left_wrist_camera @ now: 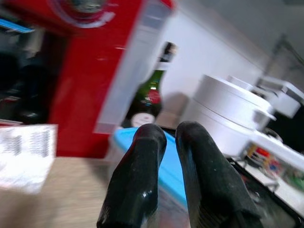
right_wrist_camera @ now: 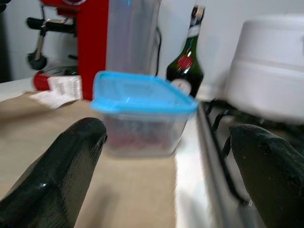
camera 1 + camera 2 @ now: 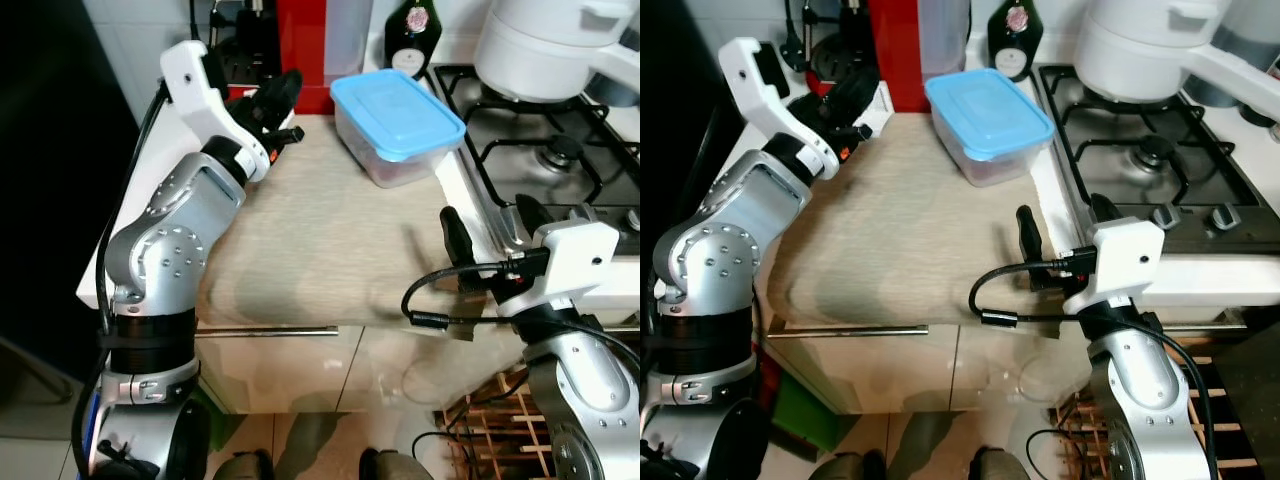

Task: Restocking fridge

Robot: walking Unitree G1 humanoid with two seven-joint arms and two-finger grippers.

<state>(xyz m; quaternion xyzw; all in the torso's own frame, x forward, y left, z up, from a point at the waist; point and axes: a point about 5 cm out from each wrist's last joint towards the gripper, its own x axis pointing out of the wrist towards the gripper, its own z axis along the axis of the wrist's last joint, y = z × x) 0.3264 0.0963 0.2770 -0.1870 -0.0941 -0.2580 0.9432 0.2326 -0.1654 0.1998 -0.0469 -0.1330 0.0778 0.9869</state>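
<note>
Meanwhile, a clear plastic box with a blue lid (image 3: 397, 125) sits on the beige bench (image 3: 310, 240) beside the stove; right pincer (image 2: 171, 171) released, left pincer (image 1: 173, 137) clenched. Rigid, probably light; grip its sidewalls.

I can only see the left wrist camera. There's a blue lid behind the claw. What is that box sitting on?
Observer: The blue-lidded container sits on a beige countertop, right beside the gas stove.
Operator: Where's the other claw?
Observer: The right claw is open at the counter's front edge, aimed at the container, not touching it.
Operator: Is my claw touching it?
Observer: No. The left claw is shut, up at the counter's back left beside the red coffee machine.
</note>
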